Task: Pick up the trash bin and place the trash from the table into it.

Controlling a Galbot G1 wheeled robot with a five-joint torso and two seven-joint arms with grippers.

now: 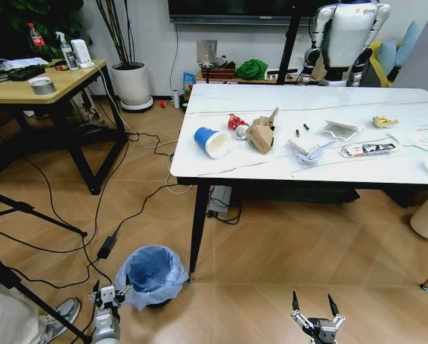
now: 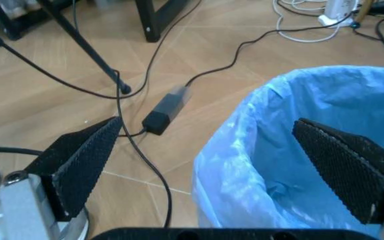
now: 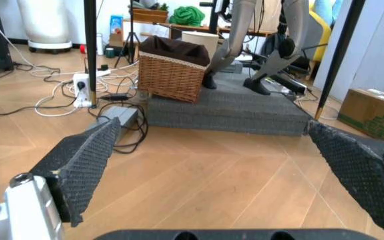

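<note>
Blue-lined, the trash bin (image 1: 152, 275) stands on the floor by the worktop's (image 1: 221, 165) front leg. The left gripper (image 1: 107, 294) hangs at its rim with jaws spread wide, both fingers outside, holding nothing. The right gripper (image 1: 315, 307) hovers open over the floor. Trash, including a paper cup (image 1: 211, 141) and torn carton (image 1: 262, 132), lies on the worktop.

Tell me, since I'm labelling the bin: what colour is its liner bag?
Light blue; the trash bin liner shows best in the left wrist view.
</note>
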